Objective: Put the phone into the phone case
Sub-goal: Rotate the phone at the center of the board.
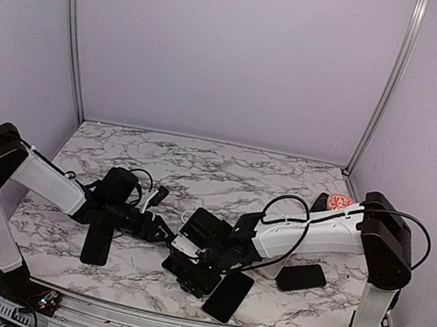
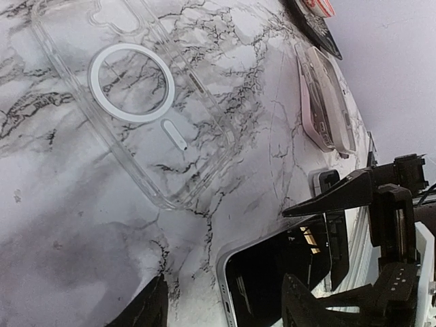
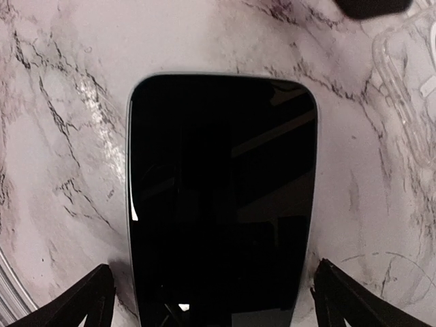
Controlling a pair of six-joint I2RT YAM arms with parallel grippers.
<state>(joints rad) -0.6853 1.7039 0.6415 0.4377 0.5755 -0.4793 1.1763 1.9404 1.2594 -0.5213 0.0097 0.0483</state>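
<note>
The phone (image 3: 221, 197) lies flat on the marble with its black screen up and a silver rim. My right gripper (image 3: 221, 306) is open, one finger on each side of the phone's near end, neither touching it. In the left wrist view the phone's corner (image 2: 235, 272) sits between the fingers of my open left gripper (image 2: 221, 310), which holds nothing. The clear phone case (image 2: 129, 88) with a white ring lies flat just beyond it, and its edge (image 3: 409, 88) also shows in the right wrist view. From above, both grippers (image 1: 158, 231) (image 1: 187, 252) meet at the table's middle front, covering the phone.
A pinkish case (image 2: 323, 95) lies past the clear one. Two other black phones (image 1: 227, 295) (image 1: 301, 276) rest near the front right. A black slab (image 1: 97, 240) lies under the left arm. A red-and-white item (image 1: 338, 204) sits at the back right.
</note>
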